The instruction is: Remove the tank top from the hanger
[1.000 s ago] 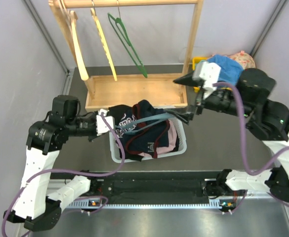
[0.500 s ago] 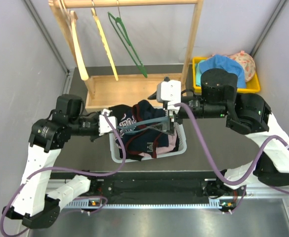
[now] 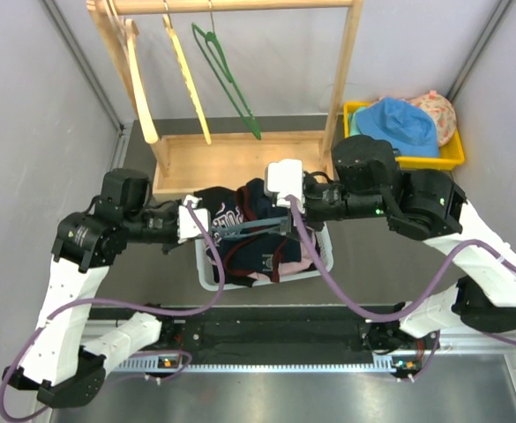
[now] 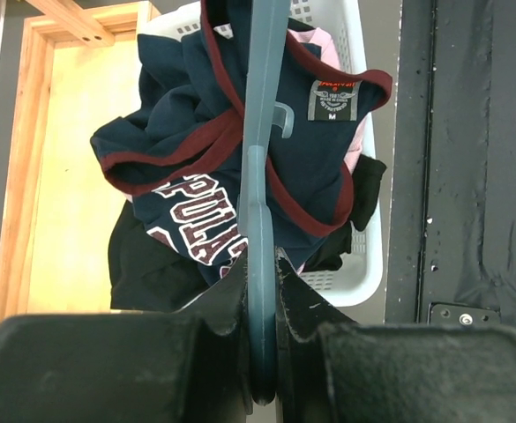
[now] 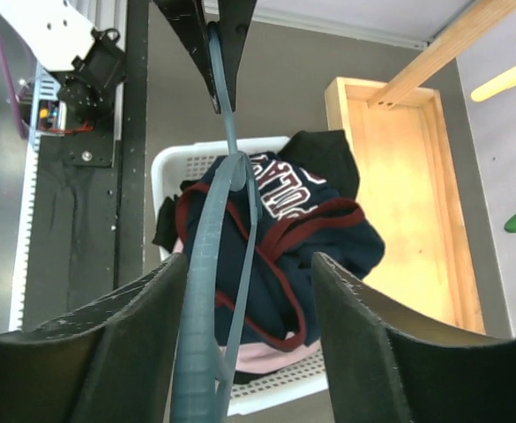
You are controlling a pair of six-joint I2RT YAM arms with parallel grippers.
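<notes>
Jaws of the left gripper (image 4: 259, 273) are pinched narrow on one end of the slate-blue plastic hanger (image 4: 262, 132), holding it roughly level above the basket. Jaws of the right gripper (image 5: 249, 260) stand apart on either side of the hanger's other end, with a gap showing on both sides, so they grip nothing.

The navy tank top with maroon trim (image 4: 310, 150) is off the hanger and lies in the basket.

To do this step well, the right jaws should take plastic, not cloth. I would close them on the free end of the bare hanger while the left arm keeps the hanger steady. Gripping the bar itself would trap no strap.

Below, the white perforated plastic basket (image 3: 324, 251) holds a heap of clothes. I can make out 3 pieces, 1 black, 1 pink and the navy tank top, with the black 1 spilling over the rim.

Farther off, the yellow plastic bin (image 3: 356, 113) holds a blue garment (image 3: 399, 123) and a floral-print cloth (image 3: 434, 106).
</notes>
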